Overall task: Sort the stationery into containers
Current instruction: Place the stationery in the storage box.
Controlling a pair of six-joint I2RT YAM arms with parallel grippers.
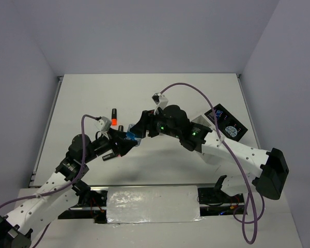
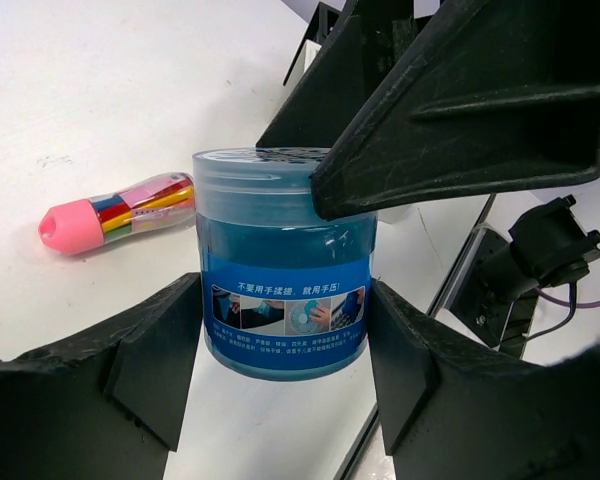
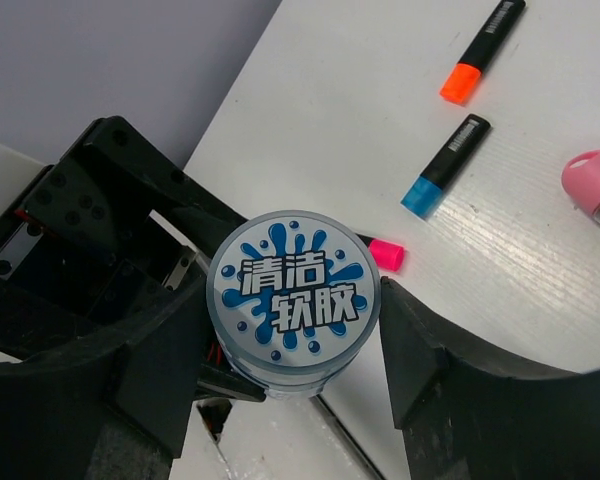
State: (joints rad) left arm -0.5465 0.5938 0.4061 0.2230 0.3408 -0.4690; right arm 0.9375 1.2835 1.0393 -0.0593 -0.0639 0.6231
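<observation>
Left gripper (image 2: pixel 285 352) clamping blue tub (image 2: pixel 285 255), right gripper (image 3: pixel 295 335) straddling it, grip unclear, lid label (image 3: pixel 293 293) only from right wrist

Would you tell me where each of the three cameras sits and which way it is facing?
Top external: above and behind the bases, looking down on the table; both arms show, left gripper and right gripper meet at the blue tub.
Left wrist: on the left arm, facing across the table at the tub's label; own fingers flank it.
Right wrist: on the right arm, looking down on the tub's lid; own fingers flank it.
Shared: all three show the tub; both wrist views show the pink-capped tube.
</observation>
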